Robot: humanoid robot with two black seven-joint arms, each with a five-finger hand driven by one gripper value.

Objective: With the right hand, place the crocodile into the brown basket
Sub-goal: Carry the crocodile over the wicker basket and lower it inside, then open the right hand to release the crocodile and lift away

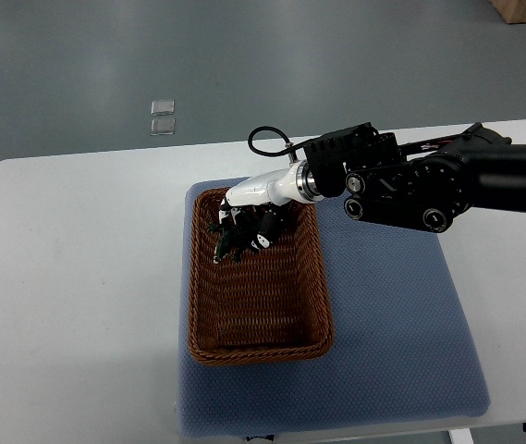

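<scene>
Crocodile (228,242) in closed fingers (264,231) of right hand (253,215) at far end of brown basket (191,287), blue mat (392,324) beneath

My right hand (255,205) is white with black fingers (264,231), on a black arm (447,185). The crocodile (226,242) is dark green. The basket (193,277) is brown woven wicker, the mat (392,324) dotted grey-blue, the table (68,277) white.

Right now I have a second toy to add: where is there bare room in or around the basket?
The near half of the brown basket is bare. The blue mat right of it is free, as is the white table to its left. The basket's far end is crowded: the right hand holds the crocodile there.
</scene>
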